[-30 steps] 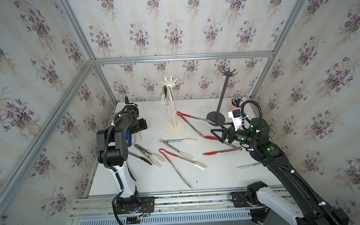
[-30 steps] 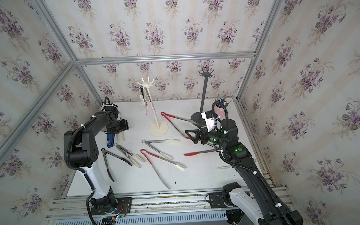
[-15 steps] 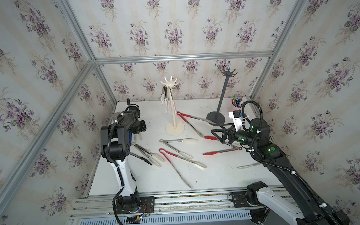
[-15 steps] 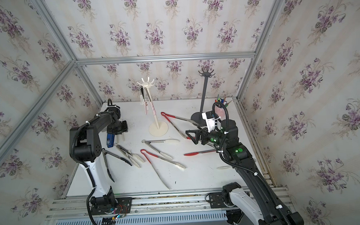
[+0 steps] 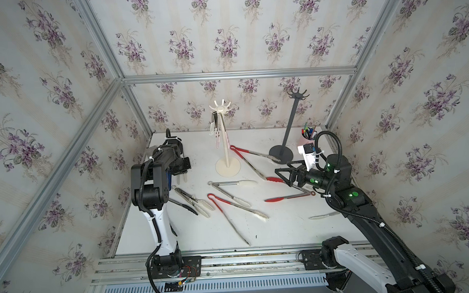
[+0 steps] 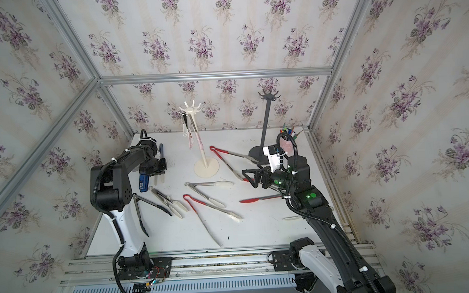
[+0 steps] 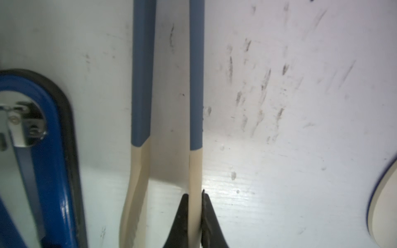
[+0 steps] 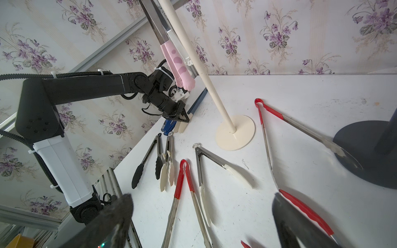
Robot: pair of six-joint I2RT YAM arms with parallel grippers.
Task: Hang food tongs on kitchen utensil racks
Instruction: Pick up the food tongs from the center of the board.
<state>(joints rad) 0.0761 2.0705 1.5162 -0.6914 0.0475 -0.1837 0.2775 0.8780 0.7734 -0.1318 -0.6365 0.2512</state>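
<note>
Tongs (image 5: 246,182) are lying loose on the white table (image 5: 285,236), eight pairs by count. At least one more, the pink-pawed tongs (image 8: 178,62), is hanging from the cream rack (image 5: 226,152). A pale piece hanging beside it is too small to make out. Two racks are standing: the cream rack, and the black rack (image 5: 290,123) toward the right arm's side of it. One blue stapler-like tool (image 6: 143,182) and one cup of pens (image 5: 308,133) are also sitting there.

The left gripper (image 7: 195,201) is pinching one cream arm of the blue-and-cream tongs (image 7: 142,85). These are lying on the left arm's side of the cream rack, close to the table edge and wall, with the blue tool just beside them. The right gripper (image 5: 284,175) is hanging on the cream rack's other side with jaws spread wide, gripping nothing, above red tongs (image 5: 286,197).

Bare table is showing in front of the cream rack, past the tong tips toward the front rail.

The left arm is covering part of the black tongs (image 6: 141,209) in the top left view. The right arm is cutting off the pale tongs (image 5: 321,216) farthest from the cream rack.
</note>
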